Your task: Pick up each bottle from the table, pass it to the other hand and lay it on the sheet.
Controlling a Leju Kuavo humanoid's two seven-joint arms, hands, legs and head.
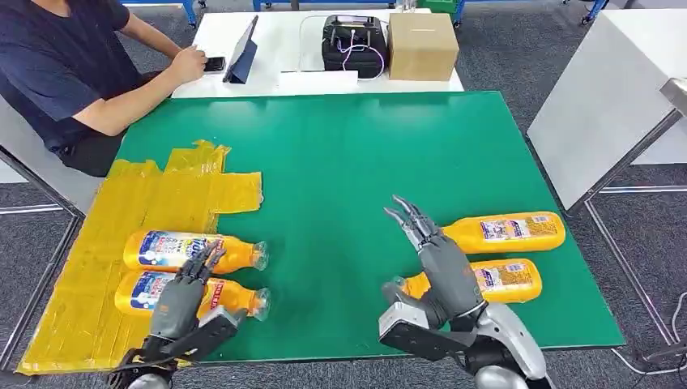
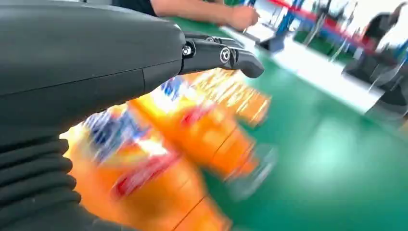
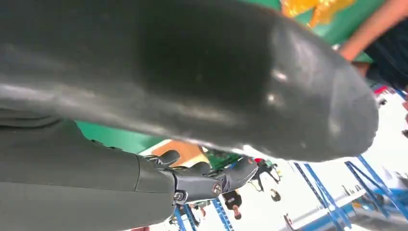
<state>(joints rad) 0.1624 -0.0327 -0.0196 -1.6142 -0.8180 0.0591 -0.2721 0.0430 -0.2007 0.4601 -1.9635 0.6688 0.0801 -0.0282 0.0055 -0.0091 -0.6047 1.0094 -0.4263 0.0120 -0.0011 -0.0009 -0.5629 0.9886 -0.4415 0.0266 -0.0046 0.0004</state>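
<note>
A: The surface [image 1: 348, 162] looks like matt green felt or mat, smooth. The sheet [image 1: 89, 267] on its left is glossy yellow plastic film, wrinkled.

B: And the bottles [image 1: 194, 251]?

A: Shiny orange plastic with printed labels and clear caps. The right robot hand [image 1: 441, 259] is matt grey plastic; the far box [image 1: 423, 46] is plain brown cardboard.

Two orange bottles [image 1: 194, 250] [image 1: 190, 296] lie side by side on the yellow sheet [image 1: 154, 198] at lower left; two more [image 1: 504, 232] [image 1: 490, 281] lie on the green table [image 1: 348, 162] at lower right.
</note>
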